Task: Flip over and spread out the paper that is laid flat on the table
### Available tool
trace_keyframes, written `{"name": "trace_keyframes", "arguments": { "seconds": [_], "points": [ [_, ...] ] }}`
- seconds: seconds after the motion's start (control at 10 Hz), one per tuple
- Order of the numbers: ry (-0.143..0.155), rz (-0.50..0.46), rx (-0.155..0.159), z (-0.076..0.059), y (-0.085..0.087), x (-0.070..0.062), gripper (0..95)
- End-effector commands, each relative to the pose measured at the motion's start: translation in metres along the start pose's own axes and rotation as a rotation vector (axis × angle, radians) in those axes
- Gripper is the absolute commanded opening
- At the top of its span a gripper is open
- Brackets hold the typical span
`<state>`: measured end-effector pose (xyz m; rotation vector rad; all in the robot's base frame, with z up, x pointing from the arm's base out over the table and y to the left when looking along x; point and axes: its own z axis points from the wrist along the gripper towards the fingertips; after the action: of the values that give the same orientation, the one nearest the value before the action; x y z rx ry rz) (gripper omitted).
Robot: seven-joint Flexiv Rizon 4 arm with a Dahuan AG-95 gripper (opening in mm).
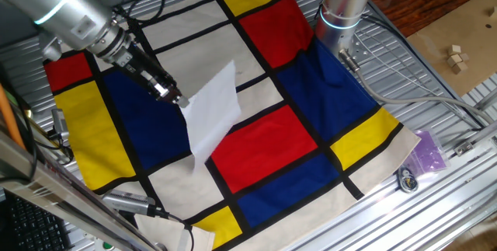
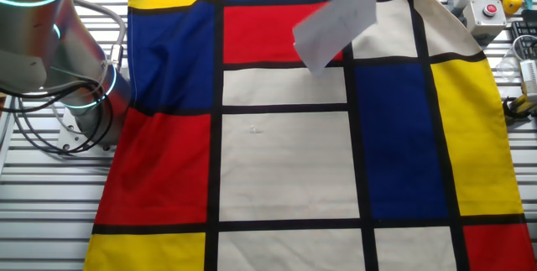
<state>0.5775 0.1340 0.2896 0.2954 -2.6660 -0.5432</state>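
While pinched at one edge by the tool (image 1: pixel 177 99), hangs lifted and tilted above the worktop (image 1: pixel 435 119) — the paper (image 1: pixel 211 113), white and faintly creased. Closed on that edge, so far as the one fixed view shows. Over the white block beside a red one of the patterned cloth (image 1: pixel 132 119) with its lower corner; seen from the other side, partly across that same red block — tool hidden there.

arm (image 1: pixel 74 10): silver-grey cylinders | glowing cyan rings | end effector (image 1: pixel 177 98): black
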Motion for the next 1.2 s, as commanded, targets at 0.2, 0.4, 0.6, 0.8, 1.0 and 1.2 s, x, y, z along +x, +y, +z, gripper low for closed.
{"name": "trace_keyframes", "arguments": {
  "seconds": [0.2,0.4,0.6,0.8,1.0,1.2],
  "points": [
    [0.000,-0.221,0.217,0.004,-0.059,-0.022,0.0],
    [0.009,-0.279,0.272,0.006,-0.082,-0.032,0.0],
    [0.015,-0.334,0.331,0.006,-0.095,-0.039,0.0],
    [0.033,-0.423,0.408,0.004,-0.109,-0.045,0.0],
    [0.048,-0.521,0.491,0.003,-0.120,-0.049,0.0],
    [0.056,-0.609,0.593,0.007,-0.127,-0.052,0.0]
  ]
}}
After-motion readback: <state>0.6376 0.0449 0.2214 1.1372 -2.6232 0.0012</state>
